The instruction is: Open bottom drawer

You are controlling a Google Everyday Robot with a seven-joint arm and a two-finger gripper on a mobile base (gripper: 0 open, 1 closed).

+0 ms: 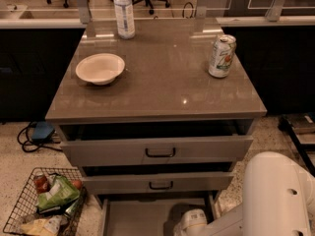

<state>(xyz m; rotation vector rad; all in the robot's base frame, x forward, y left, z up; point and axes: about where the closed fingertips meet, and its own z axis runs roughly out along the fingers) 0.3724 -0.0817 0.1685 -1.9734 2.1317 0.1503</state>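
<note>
gripper [193,223] at open bottom drawer [140,216], speckled floor [15,167]

The worktop [162,82] is a smooth, glossy grey-brown slab that mirrors the lights above it. The bowl [100,68] is matt off-white, like paper or foam. The bottle [124,11] is clear plastic with a paper-like label, and the can [221,56] is shiny printed metal. The drawer fronts are flat matt grey with dull black bar handles [160,153]; the bottom drawer [142,215] shows a smooth matt grey floor. The basket [22,203] is thin dark wire holding glossy crinkled packets. The floor [15,156] is pale speckled stone. The arm [275,195] has a smooth white plastic shell with a soft sheen, as does the gripper [191,224], low over the bottom drawer at the frame's lower edge.
</note>
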